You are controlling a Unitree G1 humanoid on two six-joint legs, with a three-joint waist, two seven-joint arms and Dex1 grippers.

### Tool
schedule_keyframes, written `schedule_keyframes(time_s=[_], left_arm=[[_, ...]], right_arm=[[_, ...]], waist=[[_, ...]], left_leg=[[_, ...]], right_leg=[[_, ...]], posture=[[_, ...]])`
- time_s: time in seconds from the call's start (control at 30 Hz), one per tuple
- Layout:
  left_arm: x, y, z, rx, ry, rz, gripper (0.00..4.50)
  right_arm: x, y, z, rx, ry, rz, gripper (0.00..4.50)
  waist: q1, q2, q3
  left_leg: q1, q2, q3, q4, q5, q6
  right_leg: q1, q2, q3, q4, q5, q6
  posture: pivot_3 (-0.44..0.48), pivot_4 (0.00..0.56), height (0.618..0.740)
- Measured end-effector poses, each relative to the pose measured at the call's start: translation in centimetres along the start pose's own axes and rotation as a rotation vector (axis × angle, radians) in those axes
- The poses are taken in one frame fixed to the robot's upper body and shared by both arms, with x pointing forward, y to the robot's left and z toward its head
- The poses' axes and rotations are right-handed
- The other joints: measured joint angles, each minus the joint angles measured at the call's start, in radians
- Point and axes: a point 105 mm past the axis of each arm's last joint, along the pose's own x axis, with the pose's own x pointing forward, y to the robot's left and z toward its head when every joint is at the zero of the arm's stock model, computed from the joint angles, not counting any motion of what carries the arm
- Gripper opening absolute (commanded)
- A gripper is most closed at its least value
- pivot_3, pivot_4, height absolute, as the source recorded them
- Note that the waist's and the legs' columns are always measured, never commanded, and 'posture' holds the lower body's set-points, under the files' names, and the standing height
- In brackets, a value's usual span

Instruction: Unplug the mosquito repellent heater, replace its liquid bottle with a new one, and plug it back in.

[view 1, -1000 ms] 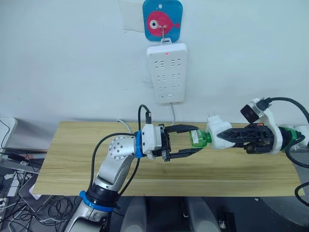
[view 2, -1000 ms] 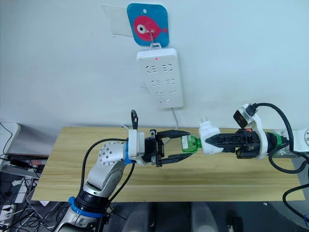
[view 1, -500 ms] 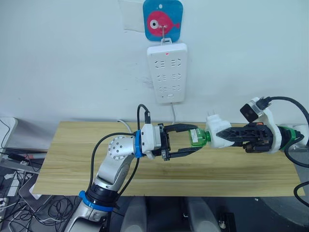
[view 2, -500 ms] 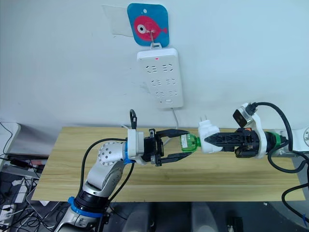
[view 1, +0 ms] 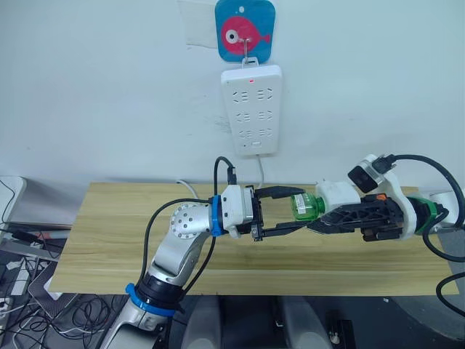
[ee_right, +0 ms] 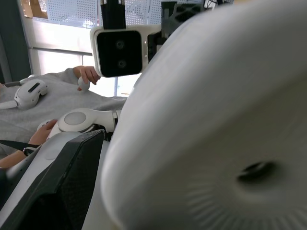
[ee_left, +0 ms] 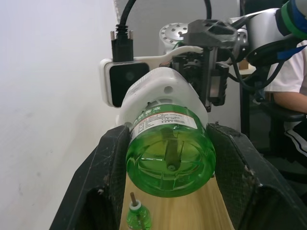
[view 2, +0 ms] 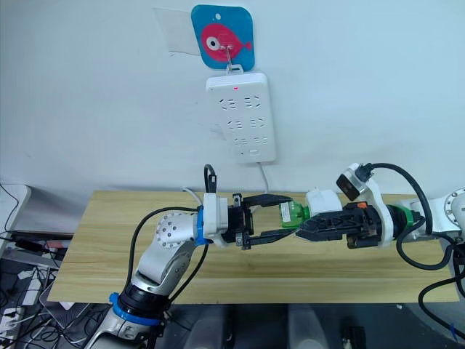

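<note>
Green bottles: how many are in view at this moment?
2. One green bottle sits in the heater, between the left gripper fingers. A capless one stands on the table. Others may be hidden.

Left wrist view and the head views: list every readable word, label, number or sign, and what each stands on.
Green bottle: a white label band with green characters, too blurred to read.
Mosquito repellent heater: faint grey print on its side, too small to read.
Wall hanger above the power strip: a pink fish picture, no text.
Nothing else carries readable writing.

A wooden table (view 1: 109,240) stands against a white wall (view 1: 102,87) bearing a power strip (view 1: 251,109).
</note>
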Motion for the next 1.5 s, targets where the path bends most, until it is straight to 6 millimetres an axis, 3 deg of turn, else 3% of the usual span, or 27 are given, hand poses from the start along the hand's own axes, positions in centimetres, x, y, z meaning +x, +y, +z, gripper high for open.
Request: schedule_keyframes(time_s=[0.27,0.33,0.43,0.53,0.7,0.87,0.97,1.07,1.17,1.3,1.5], left_arm=[[-0.1,0.9,-0.1,-0.004,0.007,0.04,2.24],[-0.2,1.0,-0.1,-0.004,0.009,0.042,2.24],[-0.2,1.0,-0.1,-0.006,0.01,0.042,2.24],[-0.2,1.1,-0.1,-0.007,0.013,0.042,2.24],[-0.4,1.0,-0.1,-0.025,0.016,0.034,2.24],[-0.4,0.8,0.2,-0.022,0.009,0.017,2.24],[-0.4,0.7,0.5,-0.024,0.006,0.01,2.24],[-0.5,0.6,0.5,-0.026,0.01,0.009,2.24],[-0.6,0.7,0.5,-0.027,0.009,0.011,2.24],[-0.9,1.3,0.4,-0.025,0.012,0.043,2.24],[-1.4,2.1,-0.5,-0.045,0.039,0.082,2.24]], right_arm=[[-1.2,-1.3,-4.8,0.148,0.064,-0.098,4.47],[-1.9,-1.6,-4.8,0.138,0.049,-0.149,4.47],[-3.9,-3.1,-3.1,0.088,-0.039,-0.267,4.47],[-5.5,-5.1,-0.3,0.029,-0.156,-0.356,3.87],[-6.1,-6.9,3.3,-0.034,-0.267,-0.379,2.09],[-5.0,-8.9,4.1,-0.05,-0.272,-0.39,0.19],[-3.2,-9.9,4.2,-0.042,-0.262,-0.35,0.03],[-1.3,-9.0,4.2,-0.038,-0.233,-0.269,0.03],[-0.2,-5.8,3.2,-0.075,-0.152,-0.172,0.03],[0.4,-3.6,1.3,-0.069,-0.078,-0.079,0.03],[-0.1,-0.4,0.2,-0.118,-0.069,-0.025,0.03]], waist=[[0.003,0.0,0.0],[0.0,0.0,0.0],[-0.003,0.0,0.0],[-0.007,0.0,0.0],[-0.007,0.0,0.0],[-0.004,0.0,0.0],[-0.004,0.0,0.0],[-0.003,0.0,0.0],[0.002,0.0,-0.001],[0.003,0.0,-0.001],[0.001,0.0,-0.001]], left_leg=[[-0.003,0.0,-0.001,0.002,0.0,0.0],[-0.002,0.0,-0.001,0.003,0.0,0.0],[-0.001,0.0,0.0,0.002,0.0,0.0],[-0.001,0.0,0.0,0.001,0.0,0.0],[-0.003,0.001,0.0,0.0,0.0,0.0],[-0.004,0.0,0.0,0.001,0.0,0.0],[-0.004,0.0,0.0,0.001,0.0,-0.001],[-0.005,0.001,0.0,0.002,0.0,-0.001],[-0.011,0.001,-0.002,0.004,0.001,-0.001],[-0.011,0.0,-0.001,0.004,0.0,-0.001],[-0.011,-0.002,0.002,0.005,0.0,0.0]], right_leg=[[-0.001,-0.001,-0.001,0.0,0.0,0.0],[-0.001,0.0,-0.001,0.0,0.0,0.0],[-0.001,0.0,0.0,0.0,0.0,0.001],[-0.001,0.001,0.0,0.0,0.0,0.001],[-0.004,0.001,0.001,0.0,0.0,0.001],[-0.004,0.0,0.0,0.0,0.001,0.0],[-0.005,-0.001,0.0,0.001,0.001,0.0],[-0.006,-0.001,0.0,0.002,0.001,0.0],[-0.009,-0.001,-0.001,0.002,0.001,0.0],[-0.009,-0.003,-0.001,0.002,0.001,0.0],[-0.009,-0.003,-0.001,0.002,0.002,0.002]], posture=[[-0.108,0.284,0.74],[-0.104,0.282,0.74],[-0.105,0.279,0.74],[-0.101,0.274,0.74],[-0.097,0.265,0.74],[-0.097,0.255,0.74],[-0.093,0.245,0.74],[-0.096,0.242,0.74],[-0.102,0.24,0.74],[-0.119,0.241,0.74],[-0.136,0.243,0.74]])
